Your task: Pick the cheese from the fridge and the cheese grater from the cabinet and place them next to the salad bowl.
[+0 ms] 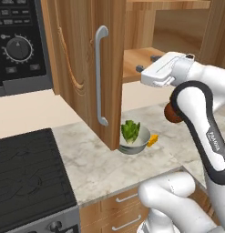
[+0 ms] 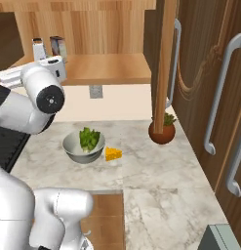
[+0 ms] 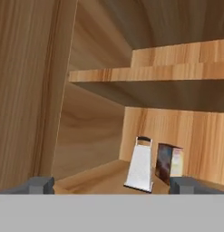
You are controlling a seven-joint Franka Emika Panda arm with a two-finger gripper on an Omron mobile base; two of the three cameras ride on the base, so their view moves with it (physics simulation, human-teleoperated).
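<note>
The cheese grater [image 3: 140, 165], a silvery upright box, stands on the lower shelf of the open wooden cabinet [image 1: 141, 58], straight ahead of my gripper [image 3: 112, 185] and some way beyond its tips. The gripper is open with nothing between its fingers. From the left base view the gripper [image 1: 147, 63] reaches over the shelf's front edge. The grater [image 2: 39, 49] sits at the shelf's back left. On the counter the salad bowl [image 1: 133, 142] holds lettuce, with the cheese [image 1: 153, 140] right beside it. The fridge is out of view.
A dark box [image 3: 169, 164] stands right beside the grater. The open cabinet door [image 1: 82, 68] with its silver handle [image 1: 101, 75] hangs left of the arm. A terracotta pot [image 2: 162, 131] sits on the counter. A stove [image 1: 27, 177] lies at the left.
</note>
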